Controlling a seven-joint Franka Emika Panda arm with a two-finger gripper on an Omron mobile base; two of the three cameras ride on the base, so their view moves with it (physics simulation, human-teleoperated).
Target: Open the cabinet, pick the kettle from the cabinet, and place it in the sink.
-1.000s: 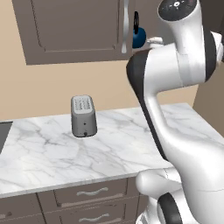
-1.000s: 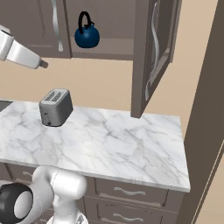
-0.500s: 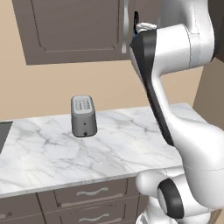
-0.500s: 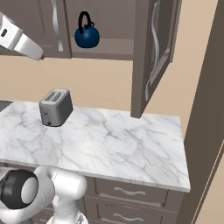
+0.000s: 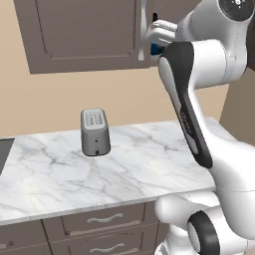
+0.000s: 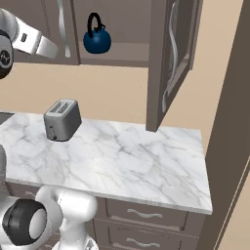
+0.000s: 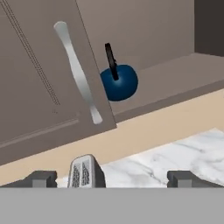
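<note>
Upright kettle (image 6: 96, 40) on cabinet (image 6: 124, 51) shelf — handle arching up; gripper (image 7: 112, 178) wide, empty.

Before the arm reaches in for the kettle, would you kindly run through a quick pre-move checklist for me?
1. Right door of the cabinet swung open: ok.
2. Kettle upright on the shelf, handle up: ok.
3. Gripper open, holding nothing: ok.
4. Path to the kettle free: not ok; the closed left door overlaps its left side in the hand view.
5. Toaster on the counter, well below the reach: ok.
6. Sink ready: cannot tell.
</note>
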